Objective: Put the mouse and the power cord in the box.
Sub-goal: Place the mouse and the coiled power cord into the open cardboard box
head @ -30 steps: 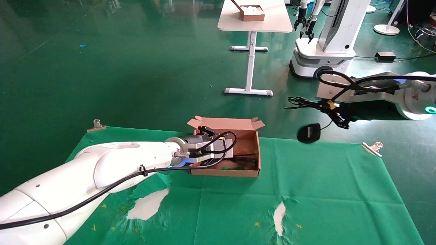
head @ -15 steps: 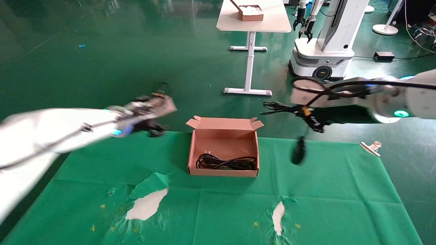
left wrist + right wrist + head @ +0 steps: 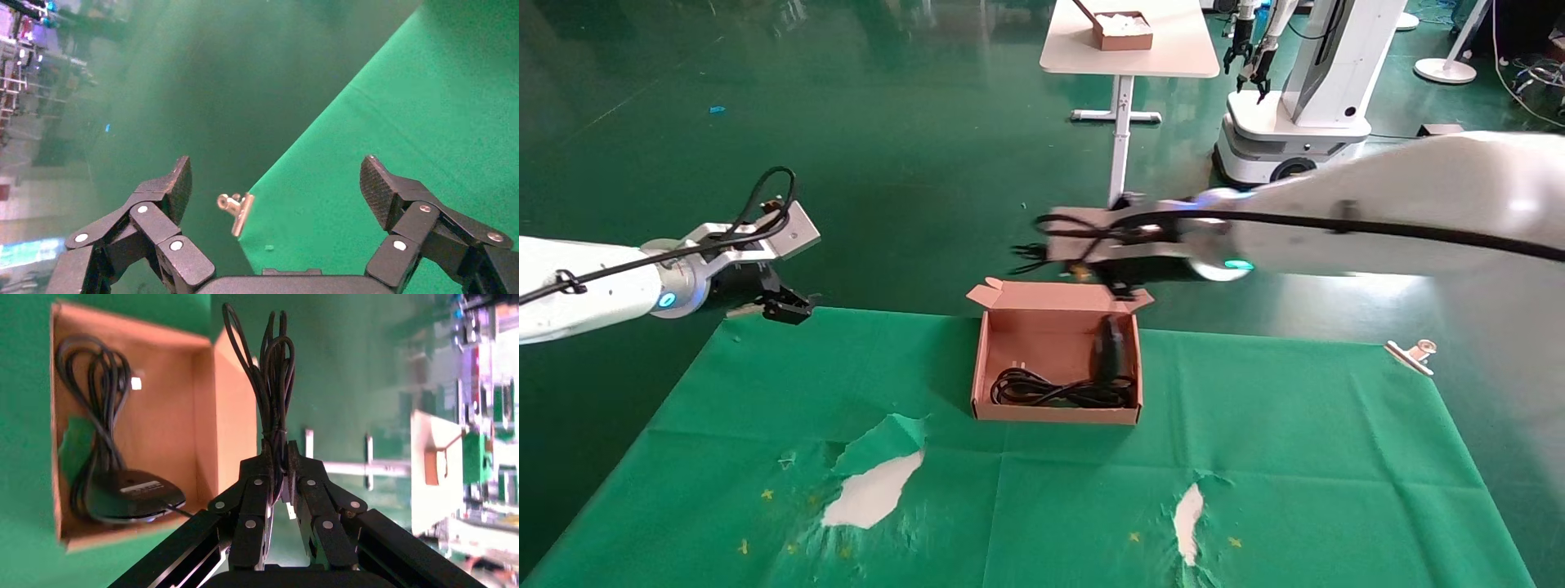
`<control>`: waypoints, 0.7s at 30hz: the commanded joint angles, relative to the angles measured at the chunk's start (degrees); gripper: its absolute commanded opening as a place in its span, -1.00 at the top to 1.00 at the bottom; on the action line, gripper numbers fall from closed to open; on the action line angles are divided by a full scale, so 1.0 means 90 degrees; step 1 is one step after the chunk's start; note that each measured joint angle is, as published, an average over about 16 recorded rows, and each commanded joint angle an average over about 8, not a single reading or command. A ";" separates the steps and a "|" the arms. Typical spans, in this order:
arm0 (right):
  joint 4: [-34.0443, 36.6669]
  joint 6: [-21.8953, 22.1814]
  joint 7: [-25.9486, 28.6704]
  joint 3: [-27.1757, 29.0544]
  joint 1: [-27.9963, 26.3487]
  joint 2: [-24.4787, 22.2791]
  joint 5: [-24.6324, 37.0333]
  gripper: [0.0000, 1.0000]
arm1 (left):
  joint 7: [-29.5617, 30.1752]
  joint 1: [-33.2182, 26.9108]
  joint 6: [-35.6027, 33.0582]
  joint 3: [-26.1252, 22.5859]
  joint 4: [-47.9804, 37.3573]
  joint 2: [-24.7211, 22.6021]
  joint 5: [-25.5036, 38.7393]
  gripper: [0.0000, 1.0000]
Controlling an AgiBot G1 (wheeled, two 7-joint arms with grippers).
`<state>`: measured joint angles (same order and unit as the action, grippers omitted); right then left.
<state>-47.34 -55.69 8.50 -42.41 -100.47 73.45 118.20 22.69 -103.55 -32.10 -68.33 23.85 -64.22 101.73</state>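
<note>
Dangling mouse [image 3: 1107, 349] now over box [image 3: 985, 359], right end effector [image 3: 280, 454] clamped on its wire; left end effector [image 3: 275, 190] apart, withdrawn

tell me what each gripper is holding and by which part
Right gripper: shut on the small black oval mouse's bundled thin wire, mouse hanging into the brown cardboard box. Left gripper: open, empty.

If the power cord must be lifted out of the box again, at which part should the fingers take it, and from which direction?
Probably the bunched strands at the middle of the power cord, coming straight down from above. It lies flat in long loops on the floor of the box, whose walls block any sideways approach. The mouse hangs over one end, so stay clear of that end.
</note>
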 commanded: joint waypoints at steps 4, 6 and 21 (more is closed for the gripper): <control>0.0904 0.0462 -0.0902 -0.0257 -0.0107 0.0530 -0.0424 1.00 | 0.0256 0.0025 -0.0001 -0.0065 0.0227 0.0089 0.0143 -1.00; 0.0987 0.0572 -0.1107 -0.0474 -0.0070 0.0562 -0.0721 1.00 | 0.0359 0.0033 -0.0002 -0.0090 0.0311 0.0121 0.0204 -1.00; 0.1660 0.1532 -0.0904 -0.2426 0.0148 0.0591 -0.1649 0.38 | 0.1045 0.0079 -0.0016 -0.0246 0.0845 0.0318 0.0624 -1.00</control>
<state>-32.43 -41.89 0.35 -63.65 -99.14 78.83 103.47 31.84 -102.86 -32.23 -70.51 31.29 -61.38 107.22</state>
